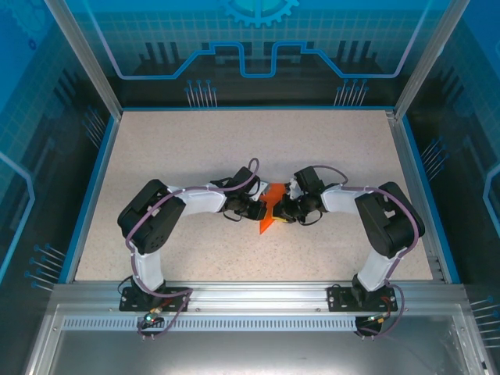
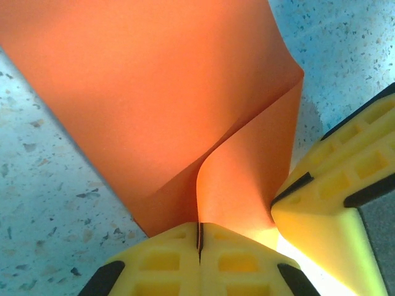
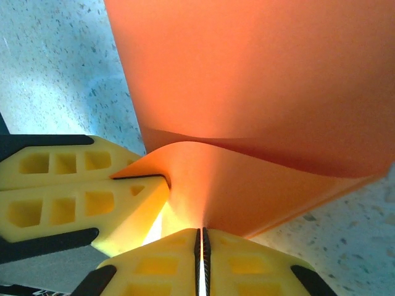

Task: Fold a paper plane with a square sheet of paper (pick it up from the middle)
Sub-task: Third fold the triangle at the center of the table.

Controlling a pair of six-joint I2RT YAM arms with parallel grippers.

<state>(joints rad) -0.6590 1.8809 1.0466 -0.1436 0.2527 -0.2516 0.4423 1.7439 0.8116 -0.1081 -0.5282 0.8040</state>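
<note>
Left gripper [image 2: 199,239] pinches square sheet of paper [image 2: 154,92], right gripper slightly open at it; we should align edges before creasing.

So the speckled beige tabletop [image 1: 195,156] sits right under the left gripper [image 1: 262,211] and the right gripper [image 1: 280,211] and spreads out on every side of them. A blue rim [image 1: 92,195] runs round its edges, well apart from both. Way out past the grippers there's a blue backdrop [image 1: 258,47] with circuit lines and a gear print, and behind them on the near side a silver aluminium rail [image 1: 258,291].
</note>
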